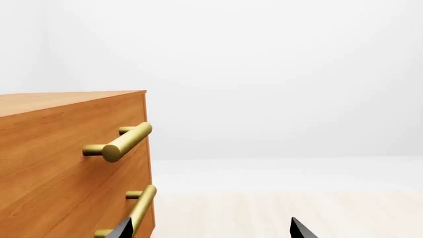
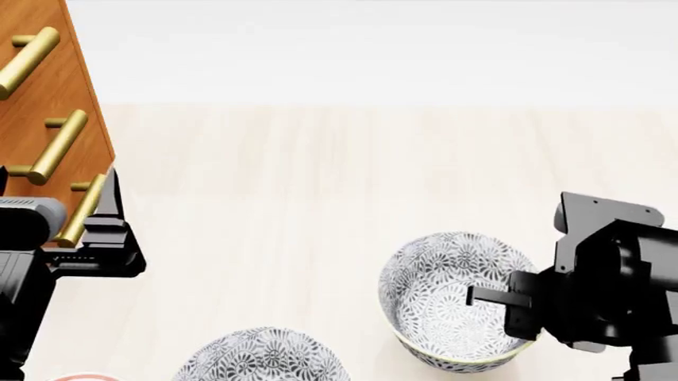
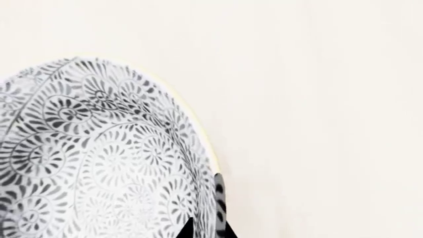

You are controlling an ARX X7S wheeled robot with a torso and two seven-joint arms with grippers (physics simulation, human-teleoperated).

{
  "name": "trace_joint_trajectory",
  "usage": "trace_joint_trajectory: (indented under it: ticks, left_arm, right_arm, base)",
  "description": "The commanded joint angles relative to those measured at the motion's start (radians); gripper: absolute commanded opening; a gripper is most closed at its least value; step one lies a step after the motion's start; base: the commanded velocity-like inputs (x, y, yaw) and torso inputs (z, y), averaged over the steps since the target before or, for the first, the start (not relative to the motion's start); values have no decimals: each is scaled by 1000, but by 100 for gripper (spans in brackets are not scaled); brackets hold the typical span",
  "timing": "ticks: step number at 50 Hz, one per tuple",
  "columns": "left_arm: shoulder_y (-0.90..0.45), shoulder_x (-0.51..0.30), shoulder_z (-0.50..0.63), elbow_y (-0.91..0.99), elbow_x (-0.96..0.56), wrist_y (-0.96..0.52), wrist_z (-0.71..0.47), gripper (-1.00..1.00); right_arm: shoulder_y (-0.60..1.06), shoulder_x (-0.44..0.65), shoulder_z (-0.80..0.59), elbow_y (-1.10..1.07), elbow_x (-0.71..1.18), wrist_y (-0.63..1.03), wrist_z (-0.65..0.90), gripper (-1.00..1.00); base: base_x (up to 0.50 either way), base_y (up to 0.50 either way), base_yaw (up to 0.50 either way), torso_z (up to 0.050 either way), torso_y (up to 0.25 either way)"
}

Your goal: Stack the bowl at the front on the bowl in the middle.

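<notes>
The right gripper (image 2: pixel 506 300) is clamped on the right rim of a flowered bowl (image 2: pixel 450 302), one finger inside and one outside; it looks lifted and nothing lies in it. Which task bowl it is I cannot tell. A second bowl (image 2: pixel 262 357) sits nearer, to the left. The left gripper (image 1: pixel 211 229) hangs beside the wooden dresser (image 1: pixel 66 163), fingers spread apart, holding nothing.

I see a dresser (image 1: pixel 59 163) of warm wood with visible grain and a satin face, its bar handles (image 1: pixel 122 143) a smooth brassy metal. The bowl (image 2: pixel 456 305) under my right gripper (image 2: pixel 498 300) looks like glazed ceramic, patterned grey. Both grippers look matt black. The floor (image 2: pixel 317 182) is pale, faintly grained wood.
</notes>
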Motion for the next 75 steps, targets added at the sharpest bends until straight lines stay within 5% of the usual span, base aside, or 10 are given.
trace_joint_trajectory:
  ticks: [1,15,41,50,57,75]
  left_arm:
    - [-1,-3,4,-6,-3,5,-2,100]
    - [0,-5,3,-7,-13,5,-7,100]
    - [-6,-15,-7,-13,-41,2,-8,100]
    - [-3,-16,-6,-16,-44,8,-12,100]
    - [-3,-17,-3,-27,-42,16,-14,100]
    - [-12,-18,1,-48,-45,31,-17,100]
  right_arm:
    - [-9,-5,-22,6,-37,-13,-10,-100]
    - [-85,65,192,-356,154,161,142,-100]
    - [-111,72,402,-473,348,260,198,-100]
    - [-141,53,481,-601,468,373,351,-100]
    - [-137,89,425,-642,768,377,582,-100]
    - [-90,148,331,-706,1181,339,867,-100]
  base:
    - [0,0,0,0,0]
    - [0,0,0,0,0]
    - [0,0,0,0,0]
    - [0,0,0,0,0]
    - [0,0,0,0,0]
    - [0,0,0,0,0]
